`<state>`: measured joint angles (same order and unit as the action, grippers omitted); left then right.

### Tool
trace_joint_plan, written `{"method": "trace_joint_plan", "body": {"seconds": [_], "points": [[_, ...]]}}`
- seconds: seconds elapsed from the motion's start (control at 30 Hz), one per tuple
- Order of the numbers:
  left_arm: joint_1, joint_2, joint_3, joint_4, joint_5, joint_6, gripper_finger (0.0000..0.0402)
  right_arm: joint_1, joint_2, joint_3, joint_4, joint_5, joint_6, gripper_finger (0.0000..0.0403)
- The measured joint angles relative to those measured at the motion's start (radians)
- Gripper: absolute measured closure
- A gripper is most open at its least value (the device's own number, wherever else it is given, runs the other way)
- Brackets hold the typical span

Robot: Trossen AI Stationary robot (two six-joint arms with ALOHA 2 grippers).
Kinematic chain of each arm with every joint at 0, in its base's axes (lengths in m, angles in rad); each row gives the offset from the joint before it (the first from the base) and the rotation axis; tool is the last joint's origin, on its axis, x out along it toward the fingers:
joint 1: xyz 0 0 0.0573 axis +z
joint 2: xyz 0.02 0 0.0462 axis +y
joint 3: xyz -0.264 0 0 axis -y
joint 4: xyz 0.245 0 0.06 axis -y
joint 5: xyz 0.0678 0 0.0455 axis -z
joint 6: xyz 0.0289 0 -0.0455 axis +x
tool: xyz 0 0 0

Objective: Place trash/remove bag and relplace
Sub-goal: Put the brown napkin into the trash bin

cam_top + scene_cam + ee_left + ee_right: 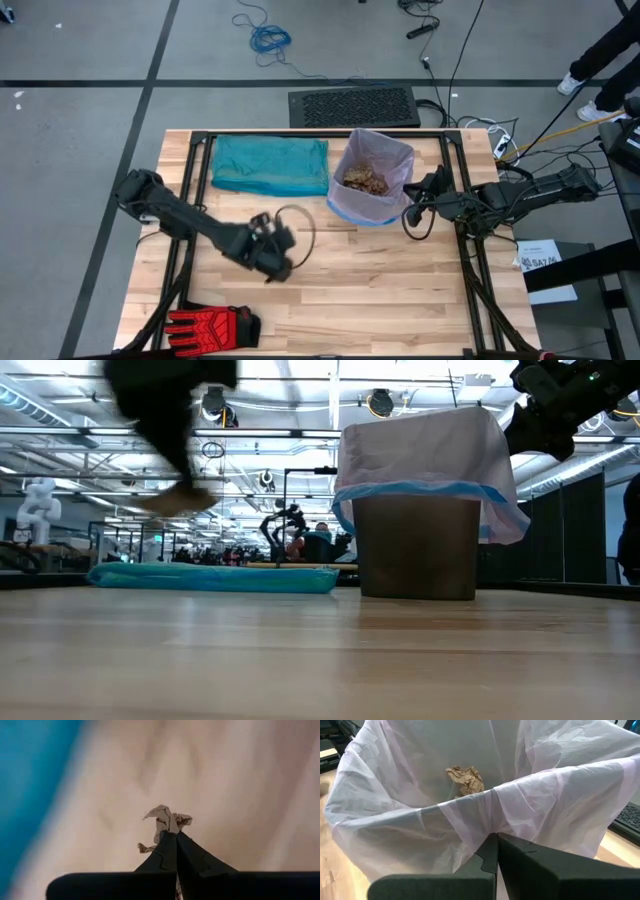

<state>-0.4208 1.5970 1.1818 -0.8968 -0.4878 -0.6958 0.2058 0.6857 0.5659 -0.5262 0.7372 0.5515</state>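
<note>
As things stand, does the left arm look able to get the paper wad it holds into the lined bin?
Probably yes. The left gripper is shut on the paper wad, with bare table up to the lined bin. The right gripper is shut on the bag at the right rim, so the left side looks free.

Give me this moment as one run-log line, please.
left gripper: shut on paper wad, above table | right gripper: shut on bag rim | wads in bin
</note>
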Motion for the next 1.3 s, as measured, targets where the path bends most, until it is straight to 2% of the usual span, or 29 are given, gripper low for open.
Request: {"method": "trace_joint_plan", "body": {"seconds": [0.13, 0.2, 0.27, 0.37, 0.47, 0.7, 0.8, 1.03, 1.3], "points": [[0.061, -0.001, 0.139, 0.065, -0.258, 0.202, 0.0401, 0.0, 0.0, 0.0, 0.0, 0.005, -0.013, 0.0403], [0.096, -0.001, 0.19, 0.169, -0.299, 0.349, 0.0401, 0.0, 0.0, 0.0, 0.0, 0.005, -0.016, 0.0403], [0.138, -0.001, 0.225, 0.3, -0.295, 0.501, 0.0401, 0.0, 0.0, 0.0, 0.0, 0.005, -0.018, 0.0403], [0.213, -0.002, 0.239, 0.52, -0.205, 0.716, 0.0401, 0.0, 0.0, 0.0, 0.0, 0.005, -0.024, 0.0403], [0.308, -0.001, 0.239, 0.674, -0.046, 0.838, 0.0401, 0.0, 0.0, 0.0, 0.0, 0.021, -0.045, 0.0403], [0.545, -0.001, 0.238, 0.82, 0.298, 0.852, 0.0401, -0.001, 0.0, 0.0, 0.007, 0.098, -0.051, 0.0403], [0.609, 0.016, 0.239, 0.865, 0.4, 0.81, 0.0401, -0.001, 0.0, 0.0, 0.008, 0.108, -0.052, 0.0403], [0.629, 0.102, 0.238, 0.961, 0.434, 0.829, 0.0397, -0.001, 0.0, 0.0, 0.038, 0.105, -0.058, 0.0403], [0.6, 0.136, 0.238, 0.998, 0.486, 0.862, 0.0337, -0.001, 0.0, 0.0, 0.038, 0.094, -0.074, 0.0403]]}}
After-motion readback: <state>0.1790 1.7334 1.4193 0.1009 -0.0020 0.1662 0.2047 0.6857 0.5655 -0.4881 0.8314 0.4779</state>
